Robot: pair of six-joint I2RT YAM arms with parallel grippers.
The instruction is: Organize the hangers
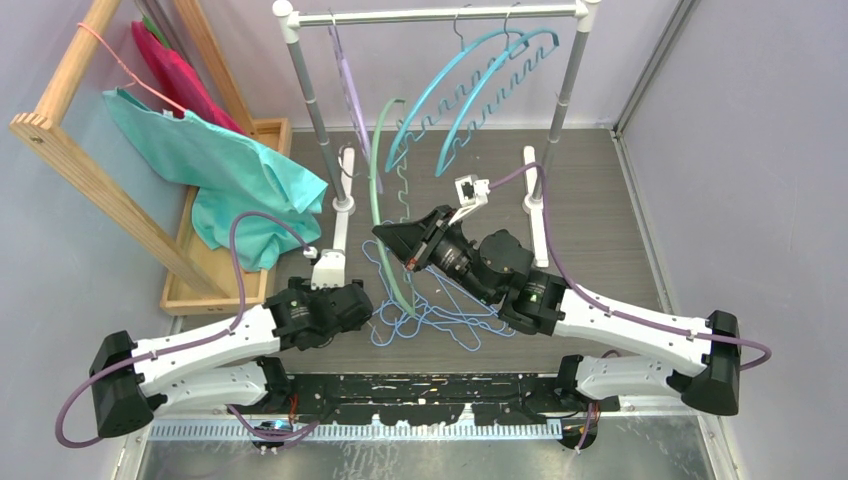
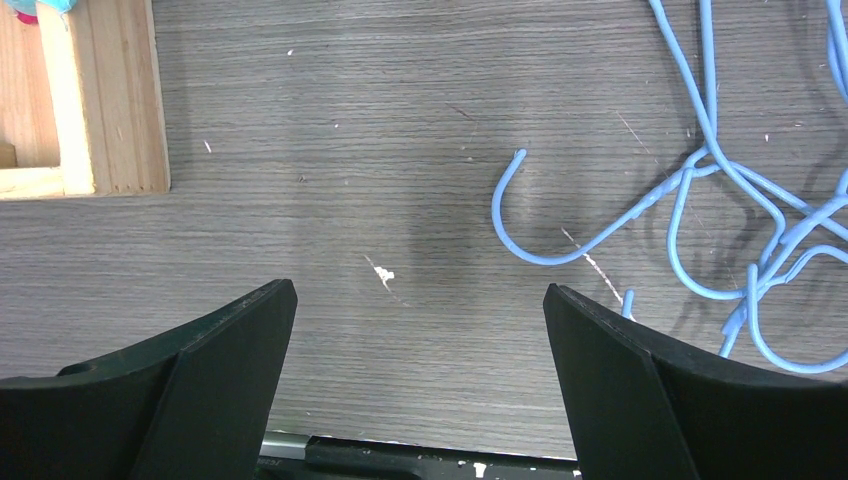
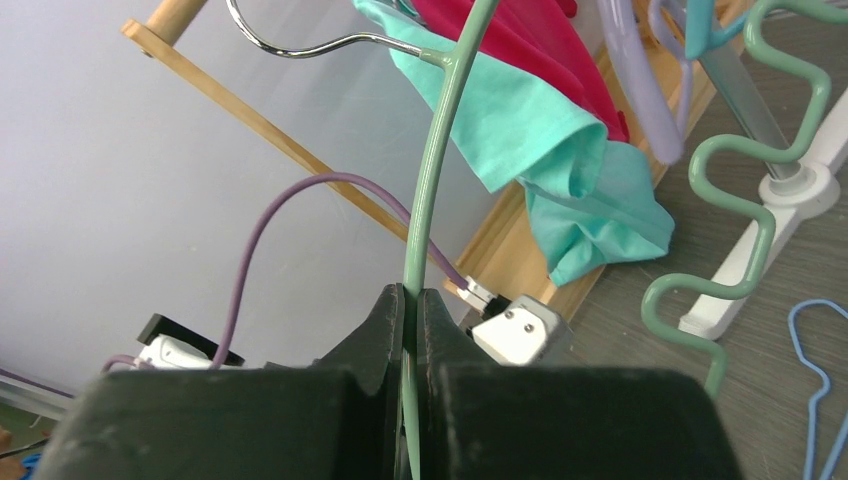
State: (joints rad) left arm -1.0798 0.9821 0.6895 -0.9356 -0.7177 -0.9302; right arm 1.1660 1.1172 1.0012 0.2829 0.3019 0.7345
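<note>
My right gripper (image 1: 387,233) (image 3: 411,300) is shut on the thin arched arm of a green hanger (image 1: 377,170) (image 3: 432,170). It holds the hanger up in front of the rack, with the chrome hook (image 3: 300,45) uppermost and the zigzag bar (image 3: 760,230) off to the right. Two teal arched hangers (image 1: 480,85) and a purple one (image 1: 345,80) hang on the silver rail (image 1: 440,15). A tangle of light-blue wire hangers (image 1: 430,310) (image 2: 700,170) lies on the table. My left gripper (image 1: 362,305) (image 2: 420,290) hovers open and empty just left of that tangle.
A wooden frame (image 1: 70,120) at the left carries a pink hanger (image 1: 130,70) with a teal garment (image 1: 230,170) and a red cloth (image 1: 175,70). Its wooden tray (image 1: 215,270) (image 2: 110,100) sits below. The rack's white feet (image 1: 340,210) stand on the table.
</note>
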